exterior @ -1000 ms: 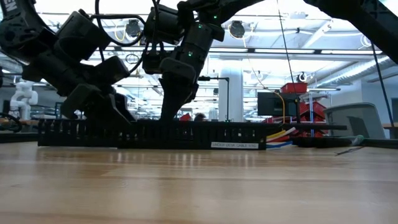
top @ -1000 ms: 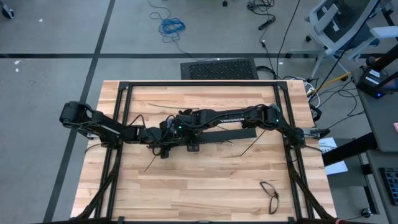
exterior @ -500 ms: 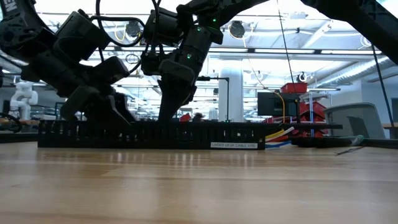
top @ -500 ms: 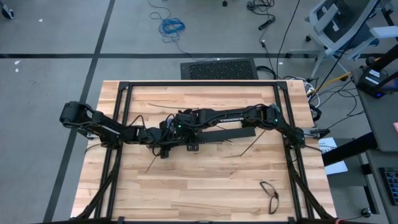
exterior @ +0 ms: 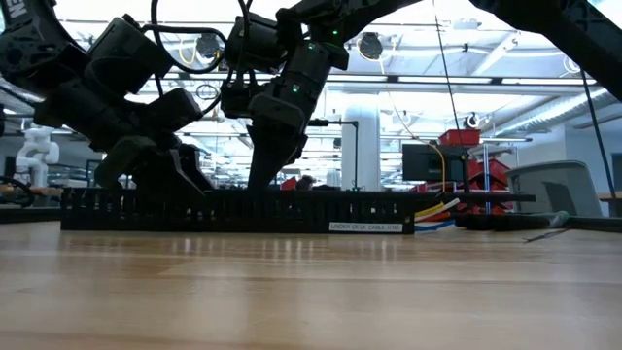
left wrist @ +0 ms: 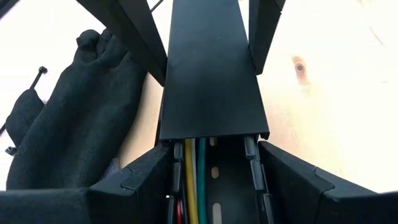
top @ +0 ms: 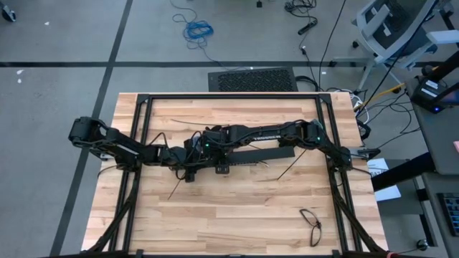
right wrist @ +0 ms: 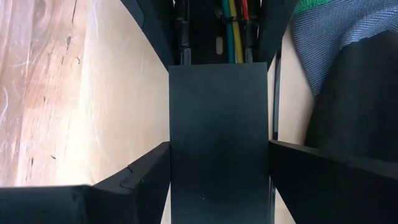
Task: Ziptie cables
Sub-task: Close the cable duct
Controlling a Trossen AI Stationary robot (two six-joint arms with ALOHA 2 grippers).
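Both arms meet at the table (top: 237, 208) centre, over a long black slotted duct (exterior: 233, 211) that lies flat on the wood. Left gripper (top: 192, 163) is down at the duct's left part; in its wrist view its fingers (left wrist: 134, 180) stand apart, one on each side of the duct, against or very near its walls, contact not certain. Right gripper (top: 213, 153) is just beside it, farther along the duct; its fingers (right wrist: 134, 180) likewise stand apart, straddling the flat black lid (right wrist: 219, 143) that covers this stretch of the duct. Low view: both grippers reach down to the duct's top edge, left part of the duct. Cables (left wrist: 191, 180) lie inside the open channel, running lengthwise: yellow and green ones clear in the left wrist view, a red one beside them; the right wrist view shows green, yellow and red ones passing under the lid's end. Coloured cable ends (exterior: 435, 216) stick out of the duct's right end in the low view. A second loose bundle of cables (top: 311, 221), dark, looped, lies well apart near the table's front right corner. Thin black zipties (top: 290, 168) lie scattered on the wood near the duct.
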